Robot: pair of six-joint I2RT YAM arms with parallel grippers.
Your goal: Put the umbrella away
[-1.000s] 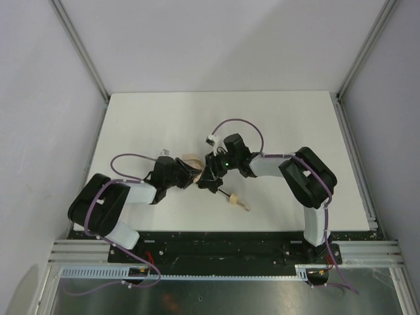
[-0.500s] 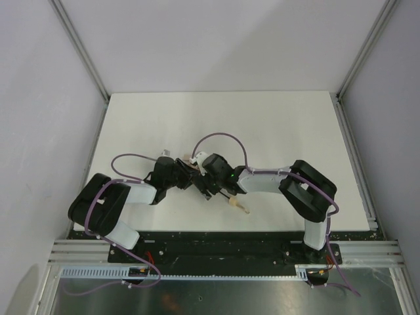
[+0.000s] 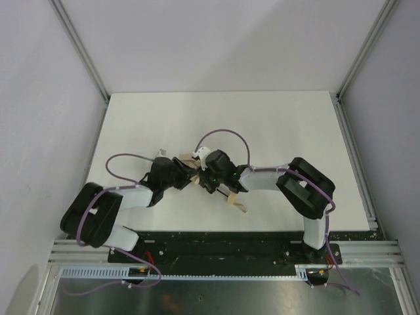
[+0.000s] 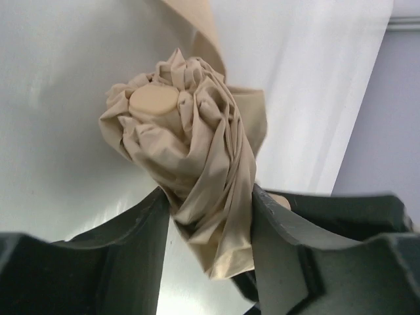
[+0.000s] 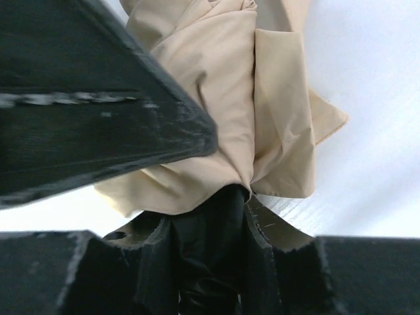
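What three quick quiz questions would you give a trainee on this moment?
1. True or false: the left claw is closed on the bunched fabric of the umbrella.
2. Where is the handle? A) in the left claw B) poking out toward the arm bases, outside both claws C) buried in the fabric
3. What colour is the part sitting between the fingers of the right claw?
Key: 1 true; 2 B; 3 black.
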